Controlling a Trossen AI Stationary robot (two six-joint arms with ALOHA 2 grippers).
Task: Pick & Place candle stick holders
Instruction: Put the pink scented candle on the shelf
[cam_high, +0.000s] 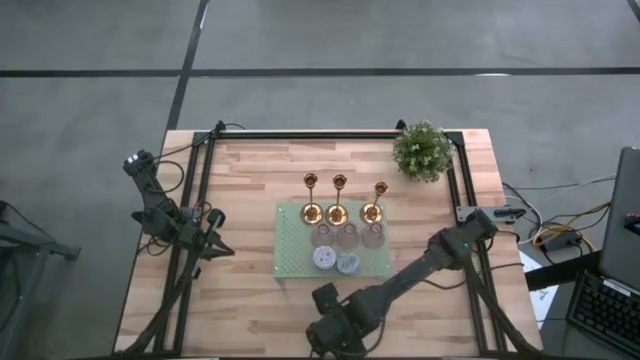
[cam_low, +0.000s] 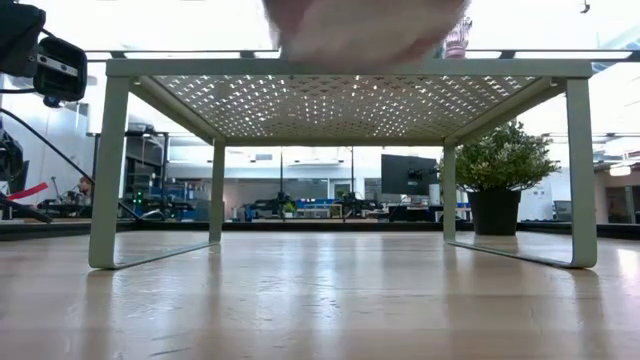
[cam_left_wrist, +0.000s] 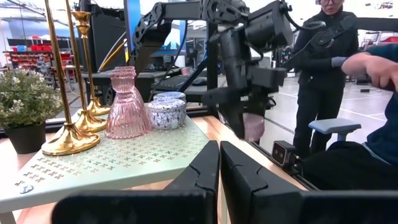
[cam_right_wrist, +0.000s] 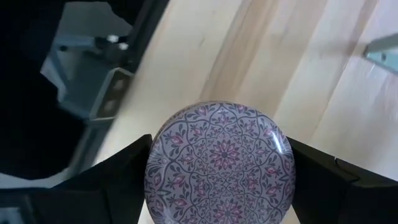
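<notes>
High view: a green perforated rack (cam_high: 290, 250) sits mid-table. On its far edge stand three gold holders (cam_high: 339, 212) in a row; just nearer are three pink glass holders (cam_high: 346, 236), and nearer again two patterned round tins (cam_high: 335, 260). A potted plant (cam_high: 422, 150) stands at the far right corner. The right gripper (cam_high: 335, 325) is at the table's near edge, nearer than the rack and slightly left of the tins. The left gripper (cam_high: 212, 245) waits at the table's left side, left of the rack.

Low view: the rack's underside fills the picture, with a pale blurred shape above it near the top edge (identity unclear). The plant shows at right.

Left wrist view: the left fingers (cam_left_wrist: 219, 168) are pressed together, holding nothing. Beyond them the rack carries the gold holders, pink holders and tins; the right arm (cam_left_wrist: 242, 74) hangs past the rack's near corner, and a person (cam_left_wrist: 323, 74) stands in the room behind.

Right wrist view: the right gripper (cam_right_wrist: 219, 168) has its jaws spread wide on either side of a patterned tin (cam_right_wrist: 219, 163), flat face toward the camera, over bare wood. The jaws appear to be against its rim, so it reads as gripped.

Judgement: the rack lies on the far side of the right gripper, which carries the tin; a free place shows beside the two tins there. The tin's axis is upright.
</notes>
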